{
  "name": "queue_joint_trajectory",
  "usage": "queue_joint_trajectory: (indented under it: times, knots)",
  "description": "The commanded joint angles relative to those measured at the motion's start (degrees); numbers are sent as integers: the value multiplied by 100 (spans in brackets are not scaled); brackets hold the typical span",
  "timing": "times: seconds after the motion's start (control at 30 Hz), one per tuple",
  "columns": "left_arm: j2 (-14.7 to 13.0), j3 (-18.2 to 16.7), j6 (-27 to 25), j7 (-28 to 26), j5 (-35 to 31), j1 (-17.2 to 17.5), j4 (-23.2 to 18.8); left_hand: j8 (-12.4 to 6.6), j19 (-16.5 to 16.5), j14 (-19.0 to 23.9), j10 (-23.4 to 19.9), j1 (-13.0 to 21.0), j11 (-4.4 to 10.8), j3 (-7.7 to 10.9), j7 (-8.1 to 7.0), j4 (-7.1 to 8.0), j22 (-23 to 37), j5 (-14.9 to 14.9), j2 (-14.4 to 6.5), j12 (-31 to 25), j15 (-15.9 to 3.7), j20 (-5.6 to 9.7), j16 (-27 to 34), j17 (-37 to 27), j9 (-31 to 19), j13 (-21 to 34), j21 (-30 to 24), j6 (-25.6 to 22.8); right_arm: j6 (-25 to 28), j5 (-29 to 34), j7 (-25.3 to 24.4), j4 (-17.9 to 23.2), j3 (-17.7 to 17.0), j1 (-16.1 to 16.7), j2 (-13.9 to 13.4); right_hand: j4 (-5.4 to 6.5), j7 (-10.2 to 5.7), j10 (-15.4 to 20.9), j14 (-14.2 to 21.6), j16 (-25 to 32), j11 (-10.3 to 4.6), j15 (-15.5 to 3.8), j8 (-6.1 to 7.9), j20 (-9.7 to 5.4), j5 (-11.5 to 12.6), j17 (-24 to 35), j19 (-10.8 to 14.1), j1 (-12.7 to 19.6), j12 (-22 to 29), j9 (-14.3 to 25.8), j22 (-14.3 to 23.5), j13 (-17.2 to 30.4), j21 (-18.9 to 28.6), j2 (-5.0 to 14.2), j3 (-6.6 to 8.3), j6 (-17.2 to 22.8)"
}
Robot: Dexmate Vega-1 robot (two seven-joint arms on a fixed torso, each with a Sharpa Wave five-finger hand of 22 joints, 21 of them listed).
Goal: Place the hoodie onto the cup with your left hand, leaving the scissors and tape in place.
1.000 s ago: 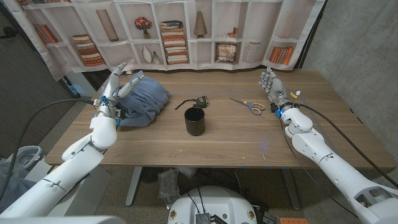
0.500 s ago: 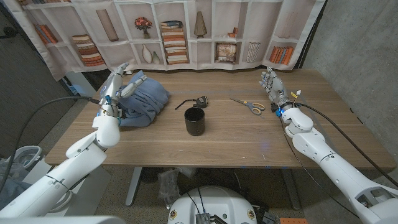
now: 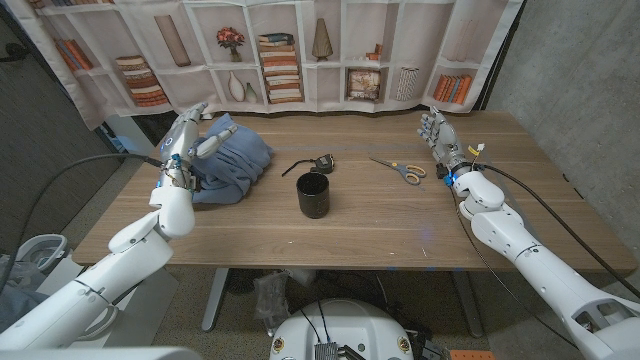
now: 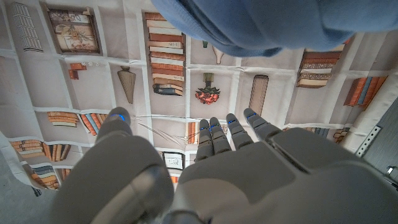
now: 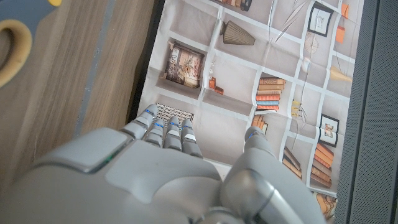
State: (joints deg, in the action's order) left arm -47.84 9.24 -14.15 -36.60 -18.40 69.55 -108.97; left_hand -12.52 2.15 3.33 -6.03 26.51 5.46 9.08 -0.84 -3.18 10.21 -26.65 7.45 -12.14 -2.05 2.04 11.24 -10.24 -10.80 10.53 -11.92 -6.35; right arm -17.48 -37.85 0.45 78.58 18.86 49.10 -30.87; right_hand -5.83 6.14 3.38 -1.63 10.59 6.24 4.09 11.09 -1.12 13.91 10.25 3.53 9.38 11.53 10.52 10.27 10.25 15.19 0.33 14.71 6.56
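One hoodie (image 3: 228, 162), one cup (image 3: 313, 194), one scissors (image 3: 401, 170) and one tape (image 3: 322, 161) are seen on the wooden table (image 3: 380, 225). The hoodie is heaped left of the cup. The left hand (image 3: 188, 140), fingers spread and empty, has been shifted slightly over the hoodie's edge. The right hand (image 3: 438, 138) is held with fingers loosely apart. A bookshelf backdrop (image 3: 300, 50) is hung behind.

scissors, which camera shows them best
The head view: the scissors lie whole on the table, between the black cup and the right hand, blades and yellow-grey handles both plain. The right wrist view catches only part of a yellow handle loop. The left wrist view looks at the hoodie and the shelf backdrop instead.
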Motion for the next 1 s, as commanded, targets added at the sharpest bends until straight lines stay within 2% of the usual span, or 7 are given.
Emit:
queue_joint_trajectory:
  times: [0.03,0.47,0.6,1.0]
  knots:
    - [-156,268,-506,9,-299,-176,-15,-6,98,54,-54,85,94,-12,-63,-49,11,-45,3,-9,-167,131,3,-32,-13,33,-37,-24,17,6,-42,42,-1,28,-3,-3,-30,56,24,14,4,26,-9,18,-7,15,53,5,32,13,11,11,-19,61,-25,19]
    - [-210,630,-609,-198,-601,-509,288,5,127,67,-68,121,160,-37,-128,-63,9,-80,-4,-1,-243,152,-4,-32,-15,34,-33,-32,53,10,-167,248,-64,190,-90,-6,-31,71,30,14,2,34,-1,14,-8,15,63,6,36,14,11,11,-37,66,-28,38]
    - [-283,772,-851,-97,-754,-611,270,1,152,85,-76,137,179,-44,-157,-68,8,-95,-8,1,-260,162,-1,-32,-16,34,-37,-50,82,-3,-204,327,-94,248,-129,-7,-32,63,31,13,9,33,1,16,-9,15,64,6,32,14,12,11,-44,68,-29,43]
    - [-419,947,-1152,330,-645,-807,208,-10,135,122,-120,180,214,-69,-195,-86,6,-133,-10,1,-283,142,-1,-30,-18,35,-14,-104,109,-6,-248,403,-127,313,-173,-8,-29,54,20,7,15,29,-1,22,-13,15,69,3,26,14,12,12,-64,71,-34,38]
